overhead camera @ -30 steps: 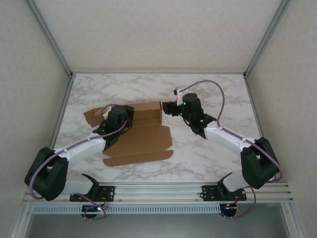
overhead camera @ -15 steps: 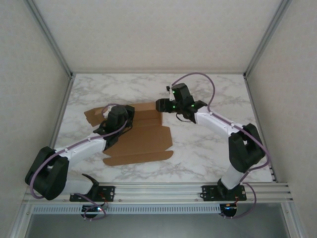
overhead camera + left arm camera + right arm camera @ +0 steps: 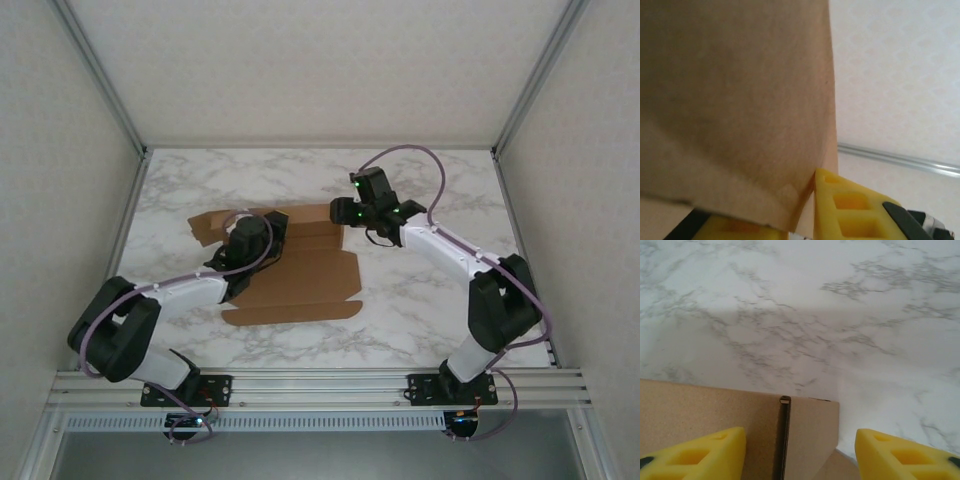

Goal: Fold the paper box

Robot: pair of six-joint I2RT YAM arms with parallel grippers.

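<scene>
The paper box (image 3: 300,275) is a flat brown cardboard sheet lying partly folded on the marble table (image 3: 430,300), with a flap sticking out at its far left. My left gripper (image 3: 268,232) sits at the box's far left part. In the left wrist view a cardboard flap (image 3: 730,100) hangs between its yellow fingers (image 3: 850,205), which are starting to open. My right gripper (image 3: 340,213) hovers at the box's far right corner, open. Its fingertips (image 3: 710,452) stand on either side of a raised cardboard wall with a dark slot (image 3: 784,435).
White enclosure walls with metal corner posts (image 3: 120,140) close in the table on three sides. An aluminium rail (image 3: 320,385) carries both arm bases along the near edge. Bare marble lies to the right of the box and behind it.
The left arm has pushed forward and right, and the box has shifted right with it. The right arm has swung its elbow inward, its gripper staying at the box's far right corner.
</scene>
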